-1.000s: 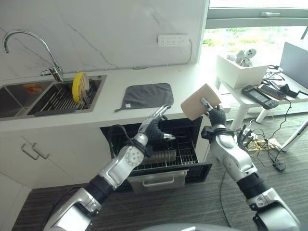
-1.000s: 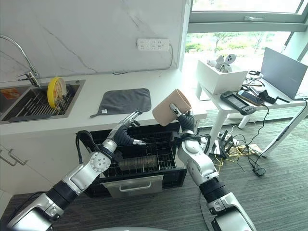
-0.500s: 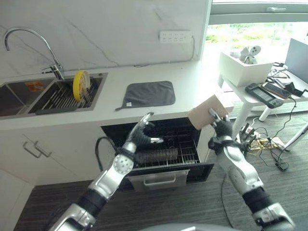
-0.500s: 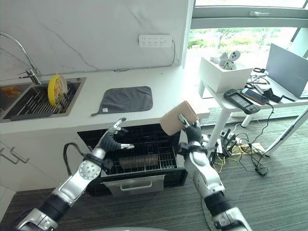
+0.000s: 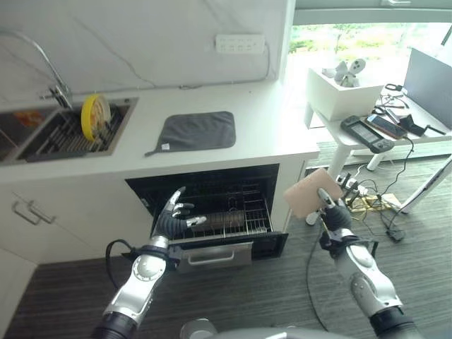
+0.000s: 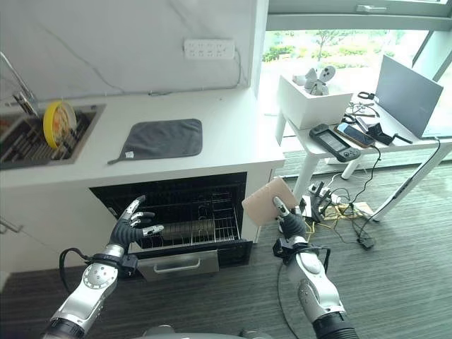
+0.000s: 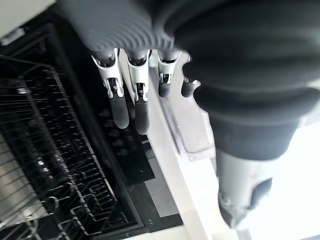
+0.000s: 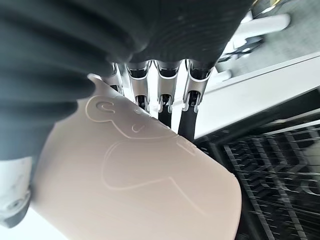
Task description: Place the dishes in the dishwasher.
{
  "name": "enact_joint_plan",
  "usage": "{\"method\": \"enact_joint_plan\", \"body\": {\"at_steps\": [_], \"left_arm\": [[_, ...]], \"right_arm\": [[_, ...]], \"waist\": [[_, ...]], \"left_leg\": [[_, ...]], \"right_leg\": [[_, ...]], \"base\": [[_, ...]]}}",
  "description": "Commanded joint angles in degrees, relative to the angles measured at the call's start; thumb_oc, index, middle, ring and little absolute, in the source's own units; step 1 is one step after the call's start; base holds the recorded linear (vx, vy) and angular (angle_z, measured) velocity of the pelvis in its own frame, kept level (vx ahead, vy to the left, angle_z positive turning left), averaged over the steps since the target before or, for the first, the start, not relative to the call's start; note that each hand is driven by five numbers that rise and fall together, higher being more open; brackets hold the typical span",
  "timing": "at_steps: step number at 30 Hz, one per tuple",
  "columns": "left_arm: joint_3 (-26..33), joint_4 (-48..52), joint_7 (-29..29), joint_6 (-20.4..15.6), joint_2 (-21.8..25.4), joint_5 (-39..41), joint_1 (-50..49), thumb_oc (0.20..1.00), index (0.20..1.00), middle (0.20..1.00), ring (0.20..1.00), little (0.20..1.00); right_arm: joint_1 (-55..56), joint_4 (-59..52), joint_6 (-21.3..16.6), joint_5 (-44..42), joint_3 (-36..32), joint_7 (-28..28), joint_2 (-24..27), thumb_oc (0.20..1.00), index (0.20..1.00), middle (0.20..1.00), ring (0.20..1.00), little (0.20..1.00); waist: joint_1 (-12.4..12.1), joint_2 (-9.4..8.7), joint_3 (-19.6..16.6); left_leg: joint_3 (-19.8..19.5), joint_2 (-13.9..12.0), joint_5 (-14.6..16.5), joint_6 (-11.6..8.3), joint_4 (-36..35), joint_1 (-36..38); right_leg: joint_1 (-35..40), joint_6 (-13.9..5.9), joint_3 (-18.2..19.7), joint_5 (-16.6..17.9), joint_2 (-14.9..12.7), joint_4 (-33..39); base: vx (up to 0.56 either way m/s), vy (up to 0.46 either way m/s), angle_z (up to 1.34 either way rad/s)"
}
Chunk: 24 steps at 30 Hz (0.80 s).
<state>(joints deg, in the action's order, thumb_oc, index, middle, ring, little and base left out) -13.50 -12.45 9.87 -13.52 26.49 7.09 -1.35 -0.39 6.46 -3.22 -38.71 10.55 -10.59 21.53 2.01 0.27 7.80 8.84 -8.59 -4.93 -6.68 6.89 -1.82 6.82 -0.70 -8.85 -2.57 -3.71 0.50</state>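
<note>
— What's in the open black dishwasher (image 5: pixel 212 205)?
— I see a dark cylinder on its wire rack (image 6: pixel 185 227). My right robot hand (image 5: pixel 332 214) grips the beige cup (image 5: pixel 309 192) beside it, tilted; left robot hand (image 5: pixel 171 219) spread, empty.

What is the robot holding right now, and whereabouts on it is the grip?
The right robot hand holds a beige cup by its side wall, fingers curled round it. The left robot hand is open and holds nothing.

Right hand (image 5: pixel 332 212) with beige cup (image 5: pixel 308 193) lowered beside dishwasher (image 5: pixel 212 205); left hand (image 5: pixel 171 219) dropped, apparently clear of rack (image 5: pixel 233 222)
</note>
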Motion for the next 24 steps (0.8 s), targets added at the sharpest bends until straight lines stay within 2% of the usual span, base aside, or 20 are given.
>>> {"method": "enact_joint_plan", "body": {"at_steps": [1, 2, 4, 6, 9, 10, 11, 13, 14, 16, 17, 18, 20, 22, 24], "left_arm": [[0.95, 0.97, 0.3, -3.99, 1.5, -4.04, 5.34, 1.0, 1.0, 1.0, 1.0, 1.0], [0.57, 0.56, 0.09, -4.0, 1.59, -4.38, 5.79, 1.0, 1.0, 1.0, 1.0, 1.0], [0.09, -0.71, -0.06, -4.02, 1.91, -5.15, 6.29, 1.0, 1.0, 1.0, 1.0, 1.0], [0.34, -0.24, -0.35, -3.74, 2.89, -6.27, 5.97, 1.0, 1.0, 1.0, 1.0, 1.0], [1.82, 0.83, -0.29, -2.32, 5.01, -6.79, 4.92, 1.0, 1.0, 1.0, 1.0, 1.0], [2.47, 1.22, -0.44, -2.3, 5.64, -7.43, 4.38, 1.0, 1.0, 1.0, 1.0, 1.0], [2.47, 1.7, -0.41, -2.48, 6.19, -8.77, 4.21, 1.0, 1.0, 1.0, 1.0, 1.0], [2.43, 1.83, -0.48, -2.52, 6.5, -9.13, 4.29, 1.0, 1.0, 1.0, 1.0, 1.0], [1.94, 1.78, -0.31, -2.08, 6.99, -9.31, 5.49, 1.0, 1.0, 1.0, 1.0, 1.0], [1.11, 1.1, 0.27, -1.9, 7.84, -8.59, 7.48, 1.0, 1.0, 1.0, 1.0, 1.0], [1.0, 0.93, 0.26, -2.02, 7.87, -8.71, 7.7, 1.0, 1.0, 1.0, 1.0, 1.0], [0.43, 0.47, 0.88, -2.21, 8.25, -9.41, 8.42, 1.0, 1.0, 1.0, 1.0, 1.0], [-0.38, 0.51, 1.45, -1.6, 7.47, -10.02, 9.16, 1.0, 1.0, 1.0, 1.0, 1.0], [-0.17, 0.77, 1.25, -1.57, 7.17, -10.33, 9.0, 1.0, 1.0, 1.0, 1.0, 1.0], [1.03, 1.39, 0.25, -1.68, 6.85, -11.39, 7.0, 1.0, 1.0, 1.0, 1.0, 1.0]], "right_arm": [[-4.22, -4.73, -4.59, 0.97, -0.31, -0.3, -1.02, 0.2, 0.2, 0.2, 0.2, 0.2], [-3.98, -4.72, -4.76, 0.9, -0.31, -0.55, -1.02, 0.2, 0.2, 0.2, 0.2, 0.2], [-3.47, -4.13, -4.78, 0.4, -0.4, 0.31, -1.09, 0.2, 0.2, 0.2, 0.2, 0.2], [-2.45, -4.74, -4.5, 0.33, -1.01, 1.22, -1.09, 0.2, 0.2, 0.2, 0.2, 0.2], [-2.0, -5.03, -4.31, 1.21, -0.89, 2.3, -1.31, 0.2, 0.2, 0.2, 0.2, 0.2], [-2.1, -5.25, -4.15, 1.04, -0.96, 1.9, -1.65, 0.2, 0.2, 0.2, 0.2, 0.2], [-1.67, -5.77, -4.25, 1.48, -1.18, 1.54, -2.17, 0.2, 0.2, 0.2, 0.2, 0.2], [-1.45, -5.83, -4.32, 1.74, -1.35, 1.61, -2.36, 0.2, 0.2, 0.2, 0.2, 0.2], [-1.25, -5.7, -4.83, 2.0, -1.3, 1.65, -2.37, 0.2, 0.2, 0.2, 0.2, 0.2], [-1.83, -4.29, -6.21, 2.67, -0.51, 1.56, -2.44, 0.2, 0.2, 0.2, 0.2, 0.2], [-2.01, -3.97, -6.41, 2.66, -0.47, 1.47, -2.41, 0.2, 0.2, 0.2, 0.2, 0.2], [-2.87, -2.64, -6.83, 2.42, -0.09, 1.12, -2.09, 0.2, 0.2, 0.2, 0.2, 0.2], [-3.8, -2.16, -6.35, 1.42, -0.6, 0.32, -1.39, 0.2, 0.2, 0.2, 0.2, 0.2], [-3.84, -2.47, -6.02, 1.42, -1.07, 0.08, -1.13, 0.2, 0.2, 0.2, 0.2, 0.2], [-3.07, -4.2, -4.28, 1.08, -2.6, -0.03, -0.8, 0.2, 0.2, 0.2, 0.2, 0.2]], "waist": [[-0.17, -0.43, 2.25], [-0.13, -0.63, 2.14], [-0.45, -0.78, 1.34], [-0.19, -0.62, 0.86], [-1.58, -0.73, 0.38], [-1.9, -0.84, 0.58], [-1.16, -0.39, 0.81], [-1.02, -0.3, 0.98], [-0.81, 0.1, 1.28], [0.31, 0.3, 2.19], [0.18, 0.39, 2.2], [0.04, 0.28, 2.26], [-0.02, -0.4, 1.89], [0.04, -0.58, 1.64], [-0.03, -0.79, 0.75]], "left_leg": [[4.02, -0.8, -0.56, 0.55, -8.41, 2.34], [3.8, -0.96, -0.68, 0.56, -8.38, 2.25], [1.67, 0.76, 0.58, 1.45, -9.39, 3.32], [3.45, 0.74, 0.82, 1.61, -10.26, 4.69], [1.35, 2.68, 2.86, 3.6, -9.11, 5.09], [0.6, 3.75, 3.84, 4.87, -8.35, 4.92], [-0.41, 4.55, 4.33, 6.04, -8.05, 4.82], [-1.07, 5.0, 4.36, 6.02, -8.65, 5.64], [-2.07, 4.76, 4.03, 5.55, -9.94, 6.4], [-2.8, 4.09, 4.16, 4.72, -11.6, 7.69], [-2.87, 3.83, 4.07, 4.75, -11.62, 7.55], [-2.42, 2.53, 3.66, 4.39, -11.81, 7.32], [-1.37, 1.17, 2.9, 3.22, -11.89, 7.12], [-0.89, 0.72, 2.77, 2.86, -11.89, 7.12], [0.26, -0.33, 2.92, 1.94, -11.89, 7.38]], "right_leg": [[5.85, -4.96, 1.05, 1.23, -2.3, 3.24], [6.38, -5.16, 0.64, 1.02, -2.71, 3.44], [6.81, -6.28, -0.42, 0.88, -4.01, 3.39], [6.58, -7.09, -1.63, 0.42, -5.0, 2.24], [5.42, -8.14, -2.21, -1.17, -6.51, -2.5], [4.13, -8.32, -0.63, -1.6, -6.0, -8.53], [-1.39, -8.79, 3.21, 1.17, -4.06, -17.55], [-3.71, -8.44, 3.39, 3.26, -5.22, -17.04], [-4.32, -7.95, 2.87, 3.14, -6.76, -12.08], [-6.64, -8.3, 3.88, 6.66, -8.34, -7.77], [-6.31, -8.3, 3.77, 5.63, -7.88, -7.69], [-5.5, -8.31, 2.96, 3.73, -7.09, -6.31], [-3.14, -8.91, 1.5, 4.26, -6.91, -1.69], [-2.42, -9.04, 1.13, 4.57, -7.03, -0.15], [-0.13, -9.38, -0.67, 5.39, -7.51, 3.49]], "base": [[0.23, 0.193, 0.36], [0.2, 0.187, 0.38], [0.21, 0.23, 0.31], [0.19, 0.192, -0.21], [0.18, 0.174, -0.25], [0.14, 0.152, -0.4], [0.12, 0.116, -0.32], [0.07, -0.001, -0.06], [0.08, -0.084, 0.12], [0.07, -0.122, 0.33], [0.05, -0.18, 0.51], [0.06, -0.19, 0.53], [0.07, -0.193, 0.43], [0.07, -0.101, 0.32], [0.11, -0.113, 0.19]]}}
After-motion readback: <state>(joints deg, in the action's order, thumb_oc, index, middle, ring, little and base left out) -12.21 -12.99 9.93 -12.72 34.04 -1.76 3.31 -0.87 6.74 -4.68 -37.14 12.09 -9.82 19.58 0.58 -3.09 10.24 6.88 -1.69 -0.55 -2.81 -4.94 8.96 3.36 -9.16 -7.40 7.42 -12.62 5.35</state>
